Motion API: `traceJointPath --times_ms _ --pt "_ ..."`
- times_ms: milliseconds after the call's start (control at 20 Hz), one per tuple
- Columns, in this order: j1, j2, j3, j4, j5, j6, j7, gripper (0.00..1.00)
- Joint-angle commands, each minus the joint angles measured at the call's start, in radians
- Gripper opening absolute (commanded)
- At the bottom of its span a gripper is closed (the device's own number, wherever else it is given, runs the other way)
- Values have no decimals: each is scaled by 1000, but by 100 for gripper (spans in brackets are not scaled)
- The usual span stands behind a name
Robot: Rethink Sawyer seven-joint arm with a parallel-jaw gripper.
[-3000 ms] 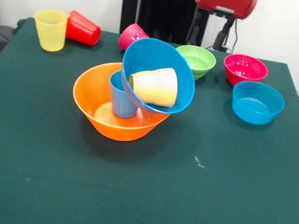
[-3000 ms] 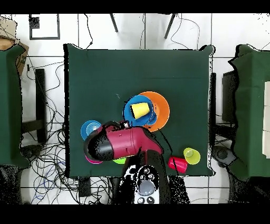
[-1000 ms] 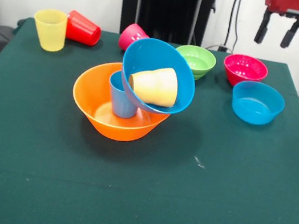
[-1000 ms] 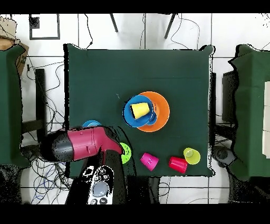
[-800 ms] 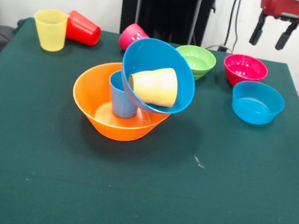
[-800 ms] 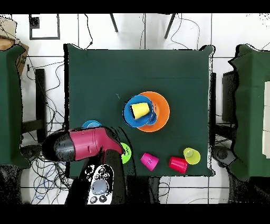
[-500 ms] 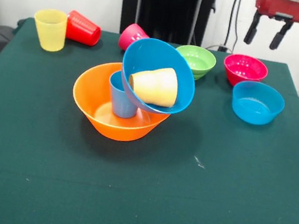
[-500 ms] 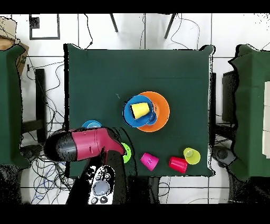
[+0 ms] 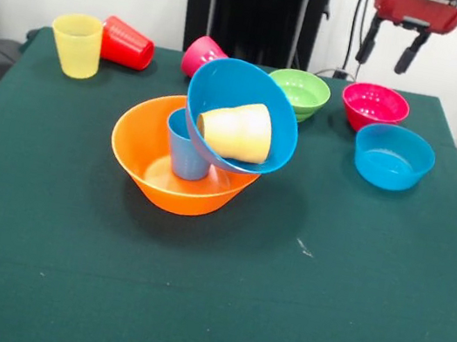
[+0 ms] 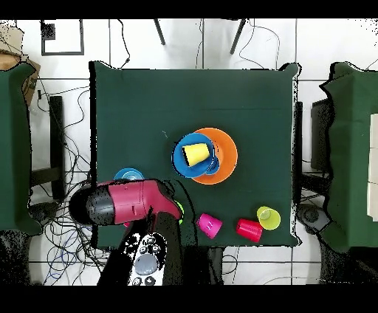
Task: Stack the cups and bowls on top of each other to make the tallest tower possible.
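Bowls and cups sit on the green bench (image 9: 348, 298). At the top right of the front view, the pincer (image 9: 388, 47) hangs spread wide with nothing in it, above the magenta bowl (image 9: 373, 106). Near the middle, the big orange bowl (image 9: 145, 165) holds the light blue cup (image 9: 183, 156). The big blue bowl (image 9: 270, 112) leans tilted on that cup, with a pale orange cup (image 9: 237, 130) lying inside it. The small blue bowl (image 9: 393, 156) sits apart at the right. The green bowl (image 9: 299, 91) is just behind the tower.
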Motion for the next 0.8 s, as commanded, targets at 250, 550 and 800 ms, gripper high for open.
traceJointPath --times_ms 250,550,800 --pt "10 56 20 -24 -38 -60 118 100" --pt "27 71 4 -41 -39 -56 134 100" --pt "2 44 55 -12 27 -55 140 100"
